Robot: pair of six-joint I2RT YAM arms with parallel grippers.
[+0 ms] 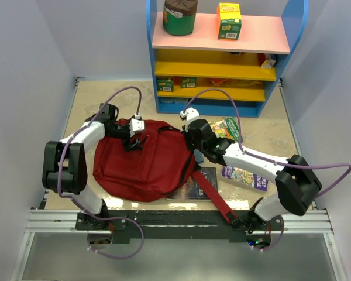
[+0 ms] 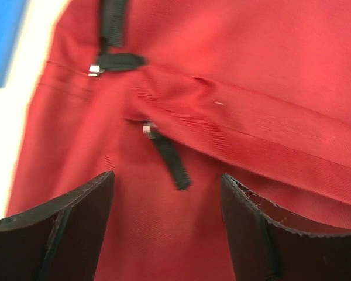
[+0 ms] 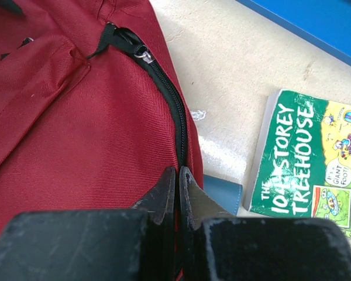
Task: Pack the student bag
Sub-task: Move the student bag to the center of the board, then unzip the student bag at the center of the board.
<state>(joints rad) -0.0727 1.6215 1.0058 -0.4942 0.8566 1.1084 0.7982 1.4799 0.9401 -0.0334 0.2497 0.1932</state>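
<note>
Dark red soft-fabric student bag (image 1: 143,167) is lying flat & slumped on the beige speckled surface (image 1: 99,99), approx. centre, betw. the two arms. Its cloth is showing a fine woven twill and the outline is rounded. One long red webbing strap (image 1: 213,196) is trailing off the bag's right side toward the near edge, crossing a dark glossy flat book (image 1: 184,190) that is lying partly under the bag.

Left gripper (image 2: 167,181) is hovering over the bag's far-left part w/ jaws spread wide, holding nothing. Its black ridged fingers (image 2: 76,234) are framing a short black ribbon zipper pull (image 2: 168,161) w/ a small metal slider. A raised folded seam is running diagonally across the fabric there.

Right gripper (image 3: 178,178) is sitting pinched nearly closed at the bag's right edge. The black coil zipper (image 3: 174,111) is running straight into the thin gap betw. its fingers, so it appears to be nipping the zipper seam. A blue-grey flat corner (image 3: 223,198) is poking out from under the bag just beside it. A glossy green paperback book (image 3: 304,158), white lettering "104 Storey Treehouse", is lying near, apart from the bag.

A purple-covered book (image 1: 245,177) is lying beside the right arm. At the back, a blue-framed shelf unit (image 1: 151,58) w/ pink top board & yellow lower boards is carrying a green cylindrical tub w/ brown lid (image 1: 179,17) & a yellow-green carton (image 1: 229,20) on top.
</note>
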